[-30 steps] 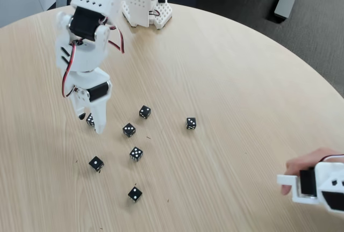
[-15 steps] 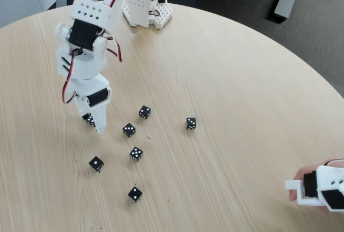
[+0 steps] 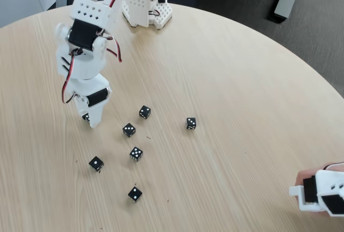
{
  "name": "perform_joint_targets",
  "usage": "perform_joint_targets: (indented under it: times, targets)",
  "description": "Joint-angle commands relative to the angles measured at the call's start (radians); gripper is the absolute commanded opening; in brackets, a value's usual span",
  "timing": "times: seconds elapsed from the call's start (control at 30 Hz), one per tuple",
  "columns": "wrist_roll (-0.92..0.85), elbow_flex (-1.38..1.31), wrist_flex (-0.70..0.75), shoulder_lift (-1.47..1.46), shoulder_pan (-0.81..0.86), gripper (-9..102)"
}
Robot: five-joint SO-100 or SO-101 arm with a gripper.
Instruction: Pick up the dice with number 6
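In the fixed view my white gripper [image 3: 90, 119] points down at the table's left side, its jaws closed in on a small black die. That die, the dice with number 6 [image 3: 85, 117], shows as a black sliver at the left of the white finger [image 3: 95, 115]. Most of its pips are hidden by the finger. It still rests at table level.
Several other black dice lie to the right and below: one [image 3: 144, 111], another [image 3: 129, 130], a third [image 3: 191, 123], plus more at the front, such as the die [image 3: 96, 163]. The arm's base [image 3: 146, 7] stands at the back. A hand holding a white device [image 3: 321, 193] sits at bottom right.
The moving finger has closed leftward onto the die, which now is mostly covered. The hand-held device at bottom right has slid further right and down.
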Motion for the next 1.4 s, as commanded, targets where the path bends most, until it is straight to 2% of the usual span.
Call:
perform_joint_targets:
  times: [0.0, 0.1, 0.27, 0.4, 0.6, 1.13, 1.37]
  targets:
    - [0.003, -0.017, 0.008, 0.014, 0.0, 8]
    - [0.011, -0.015, 0.012, 0.021, 0.0, 0]
    - [0.037, -0.014, 0.014, 0.034, -0.015, 0]
    - [0.066, -0.014, 0.032, 0.17, -0.017, 0]
    - [0.018, -0.015, 0.195, 0.471, -0.046, 0]
    - [0.012, -0.015, 0.623, 1.121, -0.512, 0]
    - [-0.149, 0.072, 0.718, 1.417, -0.569, 0]
